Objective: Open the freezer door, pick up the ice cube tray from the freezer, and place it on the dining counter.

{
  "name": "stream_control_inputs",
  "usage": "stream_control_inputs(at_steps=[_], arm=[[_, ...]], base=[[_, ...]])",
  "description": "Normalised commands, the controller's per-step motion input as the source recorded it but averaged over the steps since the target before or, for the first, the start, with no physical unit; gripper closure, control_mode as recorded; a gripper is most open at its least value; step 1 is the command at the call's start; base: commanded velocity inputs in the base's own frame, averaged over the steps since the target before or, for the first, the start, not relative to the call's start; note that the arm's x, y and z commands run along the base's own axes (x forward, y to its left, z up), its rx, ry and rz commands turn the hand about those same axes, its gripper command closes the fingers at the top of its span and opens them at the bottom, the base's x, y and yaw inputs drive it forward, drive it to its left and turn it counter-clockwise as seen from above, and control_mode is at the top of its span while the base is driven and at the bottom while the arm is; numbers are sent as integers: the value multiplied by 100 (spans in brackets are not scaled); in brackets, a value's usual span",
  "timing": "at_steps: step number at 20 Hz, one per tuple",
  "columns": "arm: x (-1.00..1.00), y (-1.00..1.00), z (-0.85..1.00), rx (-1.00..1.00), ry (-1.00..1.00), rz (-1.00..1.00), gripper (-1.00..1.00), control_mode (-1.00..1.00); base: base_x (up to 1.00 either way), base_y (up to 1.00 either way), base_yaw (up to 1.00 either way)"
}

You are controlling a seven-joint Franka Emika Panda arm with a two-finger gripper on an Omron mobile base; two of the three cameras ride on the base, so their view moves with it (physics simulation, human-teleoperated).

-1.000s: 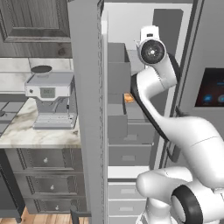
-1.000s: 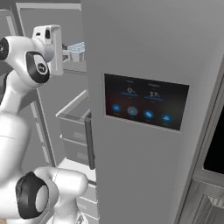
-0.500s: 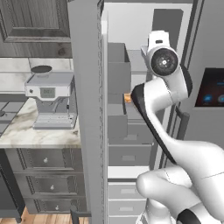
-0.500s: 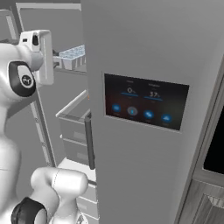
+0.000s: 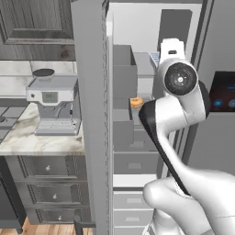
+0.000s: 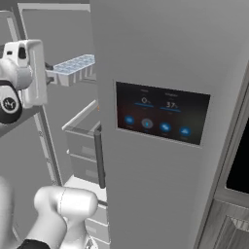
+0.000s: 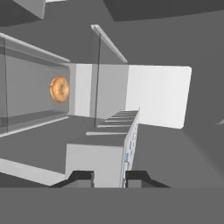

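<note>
Gripper [image 7: 109, 176] apparently clamps ice cube tray [image 6: 73, 67]; donut [image 7: 59, 89] inside freezer [image 5: 137, 82].

The white Franka arm rears upright, elbow bent; its two-finger gripper [image 7: 109, 176] sits at six o'clock, fingertips narrowly parted, clamping something.
</note>
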Motion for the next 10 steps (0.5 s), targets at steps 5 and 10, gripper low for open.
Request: stream_control_inputs(at_steps=[5,10], arm=[[-68,5,0,0,1,0,100,-100],[-64,0,0,0,1,2,100,-100]], base=[[0,0,0],[0,0,0]])
